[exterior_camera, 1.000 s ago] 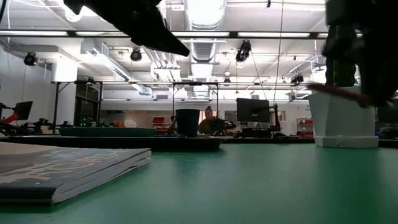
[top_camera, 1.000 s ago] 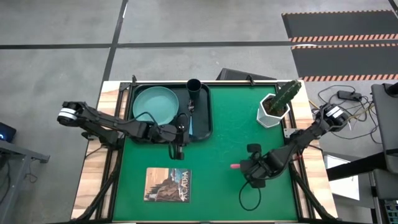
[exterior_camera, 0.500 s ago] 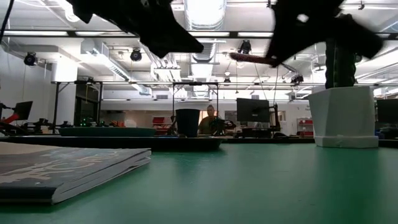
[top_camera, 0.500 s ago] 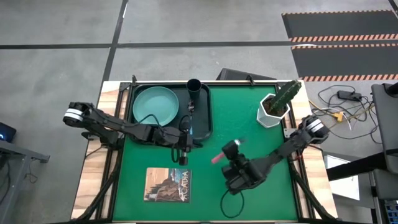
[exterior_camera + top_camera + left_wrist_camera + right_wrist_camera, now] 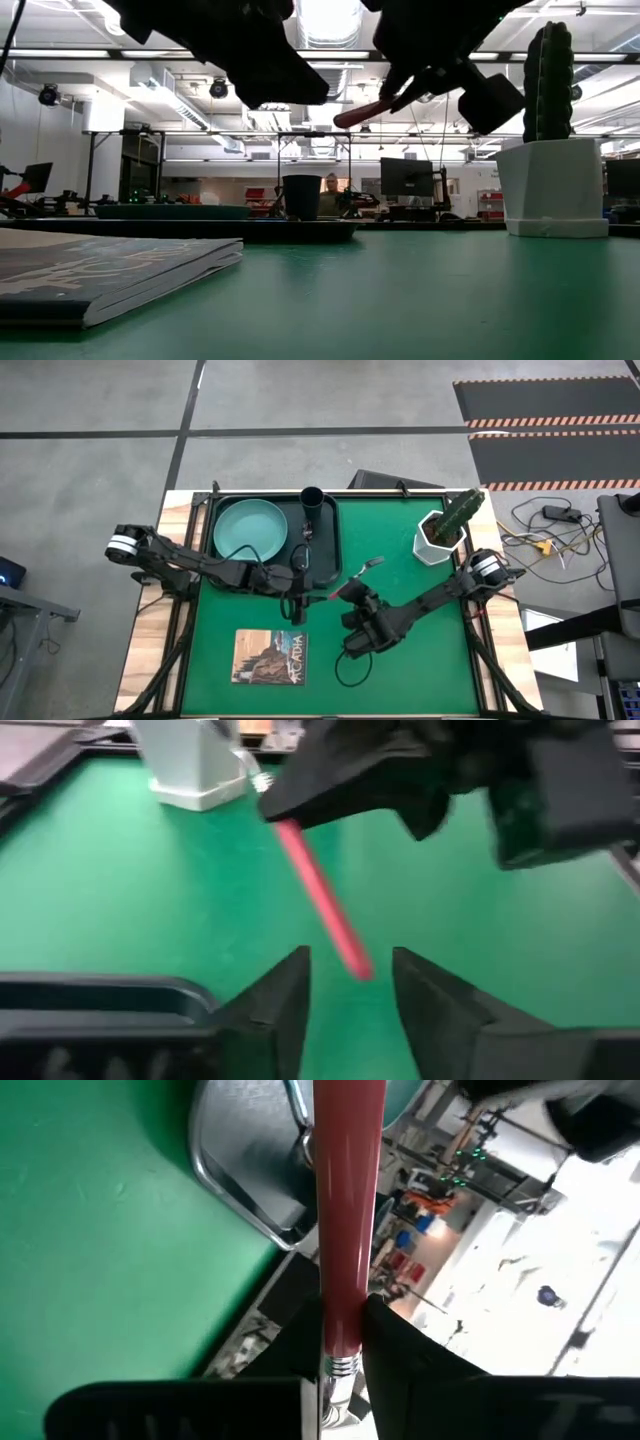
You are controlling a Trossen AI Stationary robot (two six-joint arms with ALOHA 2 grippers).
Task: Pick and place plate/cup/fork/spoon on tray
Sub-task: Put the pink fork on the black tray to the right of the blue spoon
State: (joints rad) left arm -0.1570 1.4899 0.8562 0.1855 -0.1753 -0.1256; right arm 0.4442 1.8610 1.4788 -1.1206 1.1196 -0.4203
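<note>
The black tray lies at the far left of the green mat. The teal plate, the black cup and the blue-handled spoon are in it. My right gripper is shut on the red-handled fork above the mat, just right of the tray's near right corner. The fork's tines point away to the far right. My left gripper is open, and the handle's free end stands just before the gap between its fingers. I cannot tell whether they touch. My right gripper pinches the fork's red handle between its two fingers, close to the metal neck. The fingers lie across the handle. The fork is lifted clear of the mat and tilted, with its free handle end toward my left gripper.
A white pot with a cactus stands at the far right of the mat. A book lies near the front edge, left of centre. Bare green mat lies at the near right.
My right gripper has carried the fork toward the table's left edge and a little toward the far edge, up to my left gripper. The fork has turned so that its handle end points at my left gripper. My left gripper has edged slightly toward the right.
</note>
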